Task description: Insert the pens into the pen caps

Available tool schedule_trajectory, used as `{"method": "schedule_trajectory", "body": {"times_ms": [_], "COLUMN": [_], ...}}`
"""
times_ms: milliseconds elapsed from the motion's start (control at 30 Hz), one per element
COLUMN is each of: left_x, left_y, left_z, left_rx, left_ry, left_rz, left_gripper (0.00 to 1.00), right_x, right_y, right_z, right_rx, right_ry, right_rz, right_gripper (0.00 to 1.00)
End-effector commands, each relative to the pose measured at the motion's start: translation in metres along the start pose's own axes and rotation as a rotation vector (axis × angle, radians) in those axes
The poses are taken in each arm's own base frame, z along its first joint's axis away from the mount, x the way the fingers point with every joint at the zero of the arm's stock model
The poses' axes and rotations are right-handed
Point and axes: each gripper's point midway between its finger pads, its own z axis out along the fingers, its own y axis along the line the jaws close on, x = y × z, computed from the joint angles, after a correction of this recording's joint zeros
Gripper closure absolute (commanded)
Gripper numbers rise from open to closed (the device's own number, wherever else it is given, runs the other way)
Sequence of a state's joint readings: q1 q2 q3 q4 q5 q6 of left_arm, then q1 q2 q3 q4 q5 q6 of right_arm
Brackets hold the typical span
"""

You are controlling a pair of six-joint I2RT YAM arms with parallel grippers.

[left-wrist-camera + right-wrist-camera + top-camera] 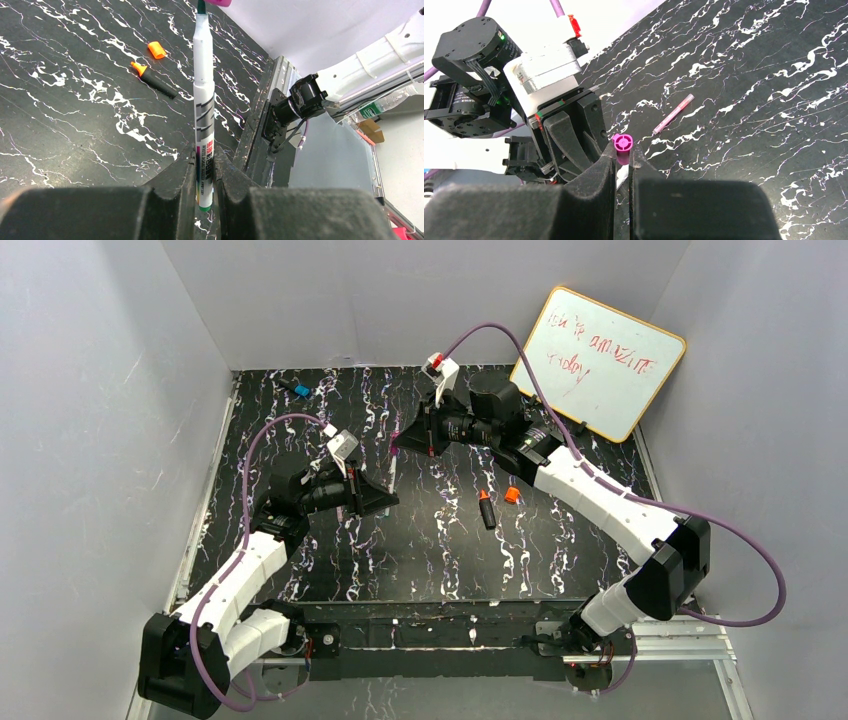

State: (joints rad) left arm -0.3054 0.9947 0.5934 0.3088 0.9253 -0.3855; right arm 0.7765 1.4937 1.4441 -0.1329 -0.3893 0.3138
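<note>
My left gripper (388,498) (204,155) is shut on the lower barrel of the slim white pen (204,95), which points up towards my right gripper (402,440) (623,152). The right gripper is shut on the magenta cap (622,144) (219,2). The pen's dark tip (201,7) meets the cap's mouth; how far in it sits is hidden. The short black marker (487,511) (155,83) and the bright orange cap (512,495) (156,50) lie side by side on the mat. The pink-purple pen (673,114) lies flat on the mat. The pale pink cap is out of view.
A small black piece with a blue end (297,390) lies at the far left of the black marbled mat (440,550). A whiteboard (600,360) leans against the back right wall. A metal rail (660,640) runs along the near edge by the arm bases.
</note>
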Motion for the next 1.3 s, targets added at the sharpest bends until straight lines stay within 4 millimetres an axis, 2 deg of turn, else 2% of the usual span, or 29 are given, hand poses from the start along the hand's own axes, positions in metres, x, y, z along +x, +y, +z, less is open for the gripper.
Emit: {"method": "schedule_trajectory", "body": {"times_ms": [0,733,1267], "left_x": [-0.013,-0.014,-0.021], "left_y": [-0.011,-0.011,-0.010], "left_z": [-0.002,-0.003,-0.005], "left_rx": [0.023,0.010,-0.005], "left_ry": [-0.024,-0.024,-0.052], "left_rz": [0.056,0.068,0.098], "left_gripper": [1.00,1.00,1.00], "right_x": [-0.006,0.009,0.037], "right_y": [0.004,-0.002,-0.007], "right_z": [0.001,0.001,-0.003], "right_rx": [-0.020,-0.007,-0.001], "right_ry": [-0.014,0.021,0.058], "right_rz": [-0.018,-0.008,0.029], "right_gripper": [0.88,0.88,0.88]}}
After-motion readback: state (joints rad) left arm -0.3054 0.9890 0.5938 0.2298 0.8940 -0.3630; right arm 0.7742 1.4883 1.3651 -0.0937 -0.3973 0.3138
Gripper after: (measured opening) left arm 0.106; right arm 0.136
